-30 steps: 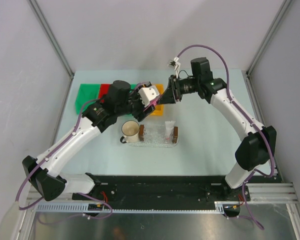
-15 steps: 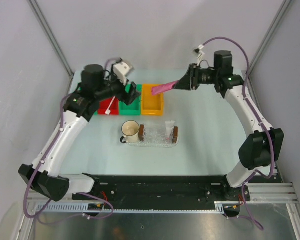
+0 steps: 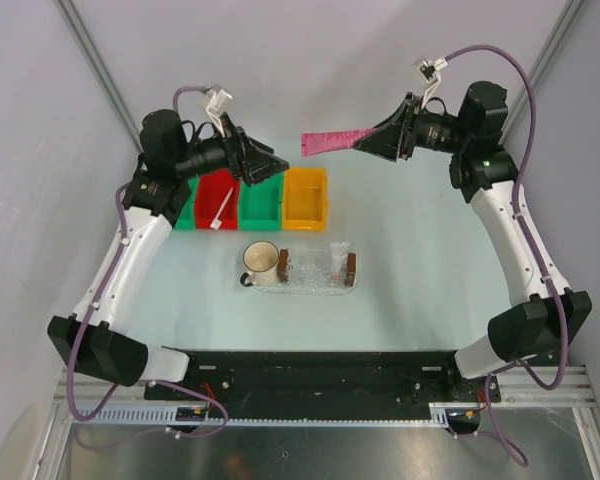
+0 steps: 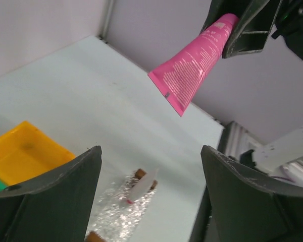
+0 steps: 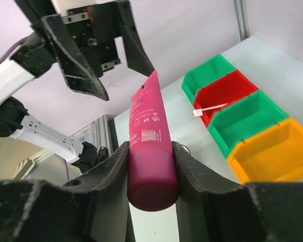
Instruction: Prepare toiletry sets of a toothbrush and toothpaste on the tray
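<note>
My right gripper [image 3: 380, 140] is shut on the toothpaste [image 3: 333, 141], a pink tube held level, high above the bins, with its flat end toward the left arm. In the right wrist view the tube [image 5: 149, 132] sits tight between both fingers. My left gripper [image 3: 272, 163] hangs open and empty a short way left of the tube's flat end [image 4: 188, 68]. The toothbrush [image 3: 220, 212], slim and white, lies in the red bin [image 3: 218, 190]. The clear tray [image 3: 310, 274] with brown end blocks rests on the table below, with a pale small tube [image 3: 337, 259] on its right part.
A row of bins stands at the back: green [image 3: 184, 210], red, green [image 3: 260, 203] and orange [image 3: 305, 197]. A white cup [image 3: 261, 262] stands right against the tray's left end. Grey walls close in behind and at both sides.
The left arm swung back left and up from over the tray, and its jaws widened. The right arm lifted the pink tube up and to the right, away from the orange bin.
</note>
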Motion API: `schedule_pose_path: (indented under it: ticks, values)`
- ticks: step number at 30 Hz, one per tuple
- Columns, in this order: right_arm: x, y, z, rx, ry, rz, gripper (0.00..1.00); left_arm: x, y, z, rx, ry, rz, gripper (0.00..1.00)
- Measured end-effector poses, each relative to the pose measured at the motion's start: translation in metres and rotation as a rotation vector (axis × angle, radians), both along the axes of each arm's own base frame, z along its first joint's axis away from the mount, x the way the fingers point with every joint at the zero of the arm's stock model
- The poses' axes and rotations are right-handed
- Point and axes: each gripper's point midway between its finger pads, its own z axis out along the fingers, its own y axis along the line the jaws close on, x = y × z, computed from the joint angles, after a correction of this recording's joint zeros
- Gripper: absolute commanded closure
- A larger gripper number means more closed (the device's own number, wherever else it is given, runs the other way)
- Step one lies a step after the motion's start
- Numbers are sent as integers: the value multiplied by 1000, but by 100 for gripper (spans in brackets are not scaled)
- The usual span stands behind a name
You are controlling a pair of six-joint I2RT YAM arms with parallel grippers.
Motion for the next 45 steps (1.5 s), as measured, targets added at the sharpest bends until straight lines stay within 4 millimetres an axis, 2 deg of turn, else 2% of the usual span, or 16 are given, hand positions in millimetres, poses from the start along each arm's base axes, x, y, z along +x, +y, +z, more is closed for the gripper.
schedule_pose_path:
  ticks: [5,11,17,25,35,41,45]
  values:
    - [-15,7,15,10,-60,27,100,-5,-13,9,-113,87,-89,14]
    - [-23,20,11,-6,-73,59,100,-11,-21,13,-194,156,-171,15]
    - [-29,29,5,-24,-79,76,100,-18,-25,22,-222,155,-213,24]
    - [-34,39,4,-31,-92,97,100,-27,-37,25,-228,155,-255,42]
    - [-36,43,0,-44,-84,101,100,-26,-46,16,-223,183,-273,52]
    - [-38,44,-1,-46,-88,110,100,-26,-47,15,-225,193,-271,68]
    - [-40,44,-2,-49,-96,123,100,-28,-47,15,-227,203,-278,89]
